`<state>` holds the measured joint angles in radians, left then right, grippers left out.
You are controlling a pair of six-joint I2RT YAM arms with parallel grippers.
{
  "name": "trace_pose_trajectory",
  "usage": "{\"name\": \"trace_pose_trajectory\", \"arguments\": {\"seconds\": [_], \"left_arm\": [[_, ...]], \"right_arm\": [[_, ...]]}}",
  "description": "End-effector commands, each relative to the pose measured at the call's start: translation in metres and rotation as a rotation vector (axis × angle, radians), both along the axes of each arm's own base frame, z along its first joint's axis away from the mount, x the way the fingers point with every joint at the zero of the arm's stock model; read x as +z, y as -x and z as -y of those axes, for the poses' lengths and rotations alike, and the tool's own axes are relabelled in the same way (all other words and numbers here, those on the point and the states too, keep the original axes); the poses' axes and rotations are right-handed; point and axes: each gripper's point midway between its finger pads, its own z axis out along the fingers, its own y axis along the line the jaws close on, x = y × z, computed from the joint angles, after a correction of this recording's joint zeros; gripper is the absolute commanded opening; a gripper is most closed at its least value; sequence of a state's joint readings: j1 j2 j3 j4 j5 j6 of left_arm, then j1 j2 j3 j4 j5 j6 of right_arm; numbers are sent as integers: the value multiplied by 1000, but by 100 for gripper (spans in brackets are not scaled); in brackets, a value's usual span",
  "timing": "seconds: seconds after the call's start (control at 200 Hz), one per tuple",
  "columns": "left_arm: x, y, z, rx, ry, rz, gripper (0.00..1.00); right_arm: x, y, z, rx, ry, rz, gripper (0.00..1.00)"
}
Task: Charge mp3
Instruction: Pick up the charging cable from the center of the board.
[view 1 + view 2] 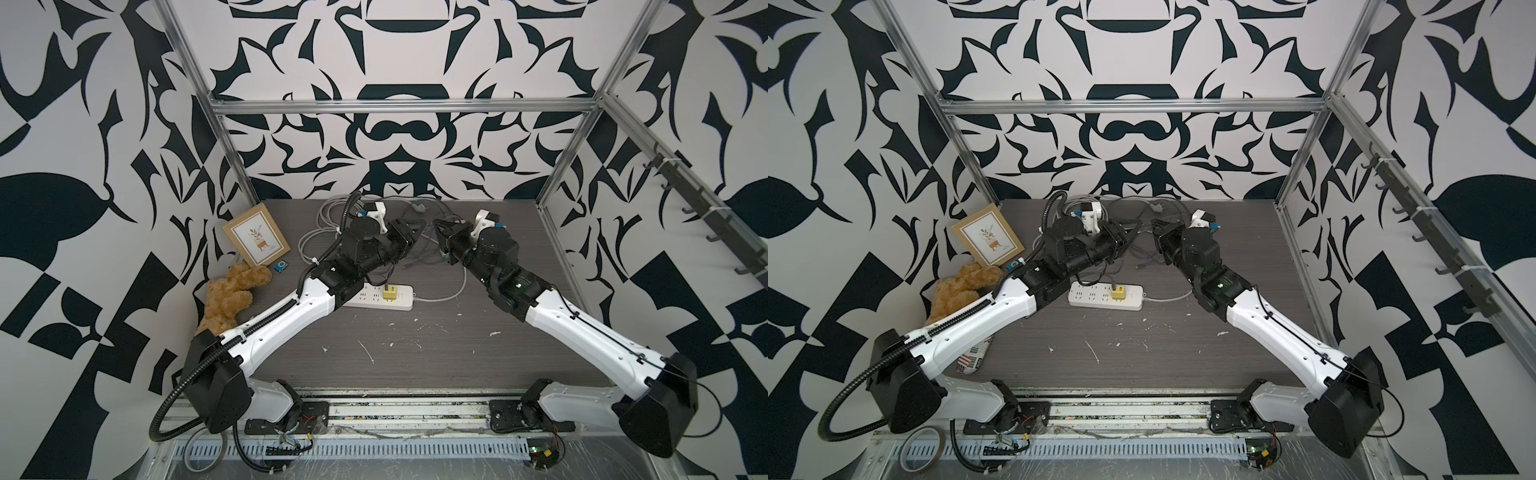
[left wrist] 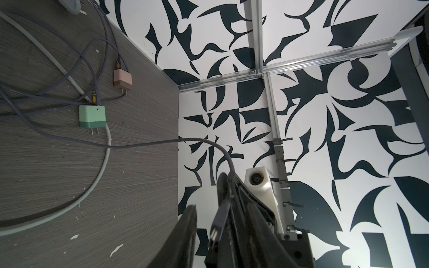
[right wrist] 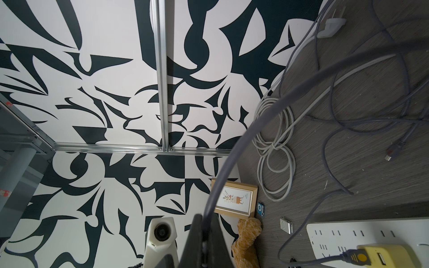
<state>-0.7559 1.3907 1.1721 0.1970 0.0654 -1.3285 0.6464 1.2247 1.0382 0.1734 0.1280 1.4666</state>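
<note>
Meanwhile the right gripper (image 3: 205,219) is clamped on a grey cable (image 3: 234,148), whose plug (image 2: 219,220) hangs between the left gripper's (image 1: 415,232) parted jaws, not yet pinched. Well apart, the mp3 (image 1: 281,266) lies flat on the table (image 1: 415,353) just beside the picture frame (image 1: 256,234), near the teddy bear (image 1: 232,295).

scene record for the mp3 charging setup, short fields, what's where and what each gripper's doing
mp3: on table, next to picture frame, untouched
right gripper: shut on grey cable
left gripper: open, cable's plug between its jaws
yellow charger: plugged into power strip
green charger, pink charger: loose on table, unplugged
</note>
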Motion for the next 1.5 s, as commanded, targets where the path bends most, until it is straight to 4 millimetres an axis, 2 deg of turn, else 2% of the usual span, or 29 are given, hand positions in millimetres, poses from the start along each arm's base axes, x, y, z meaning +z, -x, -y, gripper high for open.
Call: {"name": "trace_pose_trajectory", "arguments": {"seconds": [0.0, 0.315, 0.78, 0.865, 1.005, 1.11, 1.17, 1.3, 1.495], "left_arm": [[12, 1, 2, -4, 32, 25, 39], [9, 2, 12, -38, 37, 25, 33], [8, 3, 16, -58, 40, 18, 3], [10, 3, 17, -68, 44, 19, 0], [14, 3, 15, -88, 51, 24, 0], [19, 0, 8, -111, 82, 35, 0], [24, -1, 3, -132, 94, 49, 0], [34, -2, 0, -219, 114, 70, 0], [36, 2, 6, -318, 113, 61, 0]], "right_arm": [[24, 3, 4, -15, -26, 48, 0], [20, 4, 3, -17, -34, 35, 0], [17, 4, 2, -9, -42, 27, 0], [19, 6, -5, 28, -77, 40, 0], [22, 8, -4, 89, -95, 54, 0], [25, 12, 1, 157, -104, 62, 23], [26, 14, 6, 203, -99, 63, 31], [29, 24, 17, 289, -98, 81, 36], [38, 30, 6, 401, -118, 103, 36]]}}
